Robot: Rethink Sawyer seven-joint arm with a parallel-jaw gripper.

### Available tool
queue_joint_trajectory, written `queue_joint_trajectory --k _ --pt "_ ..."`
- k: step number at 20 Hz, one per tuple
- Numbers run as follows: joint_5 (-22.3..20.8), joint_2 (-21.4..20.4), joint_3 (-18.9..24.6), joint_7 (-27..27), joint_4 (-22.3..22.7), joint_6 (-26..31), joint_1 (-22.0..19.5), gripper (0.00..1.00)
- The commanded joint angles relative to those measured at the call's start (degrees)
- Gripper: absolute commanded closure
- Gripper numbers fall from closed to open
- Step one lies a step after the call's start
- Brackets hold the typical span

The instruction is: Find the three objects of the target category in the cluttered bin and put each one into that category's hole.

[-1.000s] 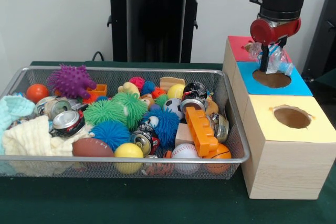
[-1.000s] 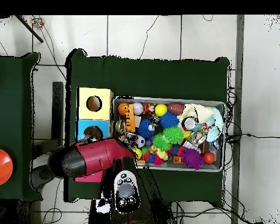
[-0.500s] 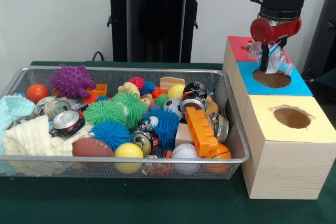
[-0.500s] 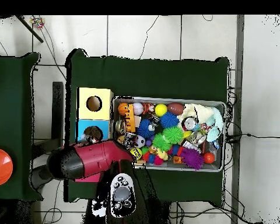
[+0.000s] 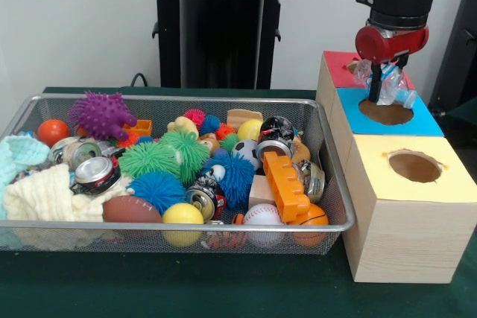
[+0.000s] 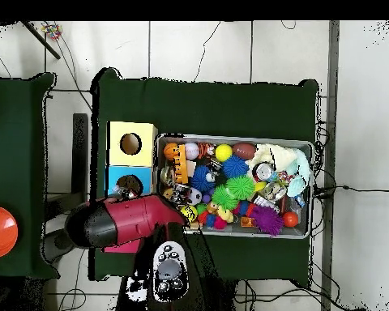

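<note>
Above the blue box (image 5: 387,113), just over its round hole (image 5: 385,112), hangs the claw (image 5: 380,80), pinching a crumpled clear plastic bottle (image 5: 393,86) between its dark fingers (image 5: 375,82). Held slightly tilted, with the bottle's lower end close to the rim of the hole but not inside it. Behind the blue box stands a red box (image 5: 339,67), and in front of it a yellow box (image 5: 414,184) with its own round hole (image 5: 414,165); all three touching in a row on the green counter (image 5: 186,288). Beside the boxes lies a wire bin (image 5: 171,225), full of mixed things: a purple spiky ball (image 5: 100,115), green fuzzy balls (image 5: 160,156), a blue fuzzy ball (image 5: 156,188), a small football (image 5: 130,208), a baseball (image 5: 262,216), an orange block (image 5: 285,184), crushed cans (image 5: 93,171) and a cream cloth (image 5: 45,195). From overhead, the red arm (image 6: 121,223) covers the red box and part of the blue box, so the claw itself is mostly hidden there.
</note>
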Motion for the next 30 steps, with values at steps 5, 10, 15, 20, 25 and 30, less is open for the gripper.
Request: queue_joint_trajectory --k 5,10,15,20,25,30 --pt "3.04 8.27 0.08 12.15 -5.02 -1.06 -0.89 1.00" --pt "3.49 8.78 -0.31 11.67 -6.65 0.60 -0.93 1.00" --pt "4.07 9.41 -0.20 11.39 -7.87 1.20 -1.31 1.00" --pt "4.81 10.01 0.23 11.45 -9.22 1.80 -1.40 1.00" --pt "5.45 10.50 0.85 11.41 -10.06 1.81 -1.99 1.00" --pt "6.14 10.91 0.87 11.47 -11.46 2.92 -2.07 1.00"
